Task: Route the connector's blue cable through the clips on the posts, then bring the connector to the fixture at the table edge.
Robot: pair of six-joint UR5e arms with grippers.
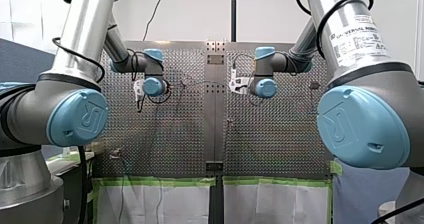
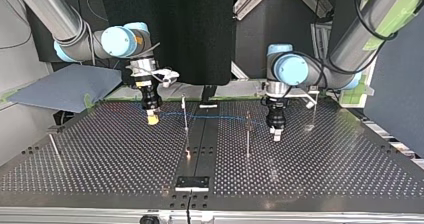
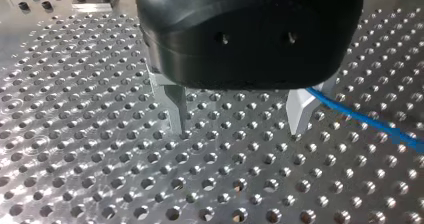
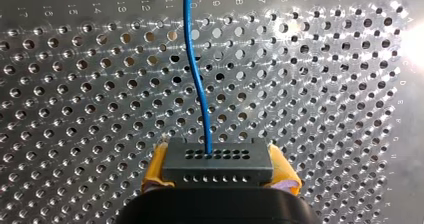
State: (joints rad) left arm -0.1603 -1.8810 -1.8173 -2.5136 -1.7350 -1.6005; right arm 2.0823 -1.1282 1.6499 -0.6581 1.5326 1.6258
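Right end effector (image 4: pixel 220 170) clamps connector (image 4: pixel 218 159) (yellow pads (image 4: pixel 155 170)); left end effector (image 3: pixel 237 119) spread.

This is a robotics lab, a test cell rather than a home or shop; two grey industrial arms with blue joint caps, my left arm (image 1: pixel 75 84) and my right arm (image 1: pixel 360 59), the latter bearing a maker's label, reach over a perforated metal desk (image 2: pixel 325 169) drilled in a regular grid with numbered rows. Thin metal posts (image 2: pixel 247 134) stand in the holes; green tape (image 1: pixel 160 181) edges the desk; a black curtain (image 2: pixel 200 29) hangs behind it; a loose cable (image 1: pixel 155 9) runs up a bare white wall.
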